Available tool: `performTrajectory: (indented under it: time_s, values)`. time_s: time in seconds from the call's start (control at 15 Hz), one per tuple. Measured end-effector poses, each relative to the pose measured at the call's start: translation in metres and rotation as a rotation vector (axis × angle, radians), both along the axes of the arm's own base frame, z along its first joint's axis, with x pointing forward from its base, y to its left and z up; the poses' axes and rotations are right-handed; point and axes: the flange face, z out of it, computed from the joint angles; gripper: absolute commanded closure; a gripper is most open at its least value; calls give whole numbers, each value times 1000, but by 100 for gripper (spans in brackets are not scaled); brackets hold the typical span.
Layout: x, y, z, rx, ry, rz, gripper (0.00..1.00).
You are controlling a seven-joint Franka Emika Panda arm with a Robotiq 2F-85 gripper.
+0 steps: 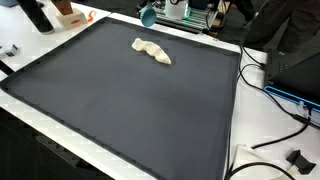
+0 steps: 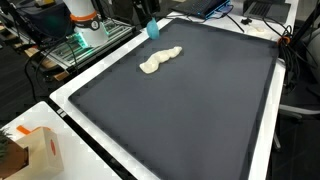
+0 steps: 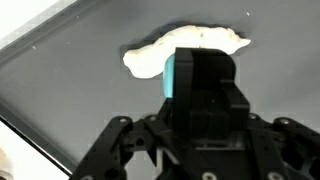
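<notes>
Standing by the table [image 2: 70,100]: the gripper [image 2: 152,29] hangs w/ the teal end of a held object at the far edge of the dark mat [image 1: 120,110], close to the robot base [image 2: 85,22], well above the surface and not touching anything else I can make out. Can't tell how far apart the fingers are. In the wrist view the black body blocks them, and in one exterior view they're out of frame, in the other too small to read. A teal-ended object looks to be held.

Nearest other thing is the cloth [image 1: 152,50], a whitish crumpled strip lying on the mat in the part nearer the robot, near the gripper but clearly apart from it. The wrist view has it just beyond the gripper body, approx. centred, so I'd judge the arm is turned that way to keep it in sight. The cloth lies loose and slanted, w/ nothing on it or pinning it.

Between the two I see only mat. Other stuff sits off the mat, well apart from both: a cardboard box [image 2: 40,150] on a table corner, plus cables [image 1: 270,95] and a black plug [image 1: 298,158] along one side.
</notes>
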Motion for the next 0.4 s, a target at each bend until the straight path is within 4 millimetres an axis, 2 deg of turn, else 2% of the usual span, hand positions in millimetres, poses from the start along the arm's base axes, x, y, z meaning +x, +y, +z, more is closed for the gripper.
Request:
performTrajectory:
  time_s: [0.4]
  values:
    - [0, 3, 2, -3, -3, 3, 50]
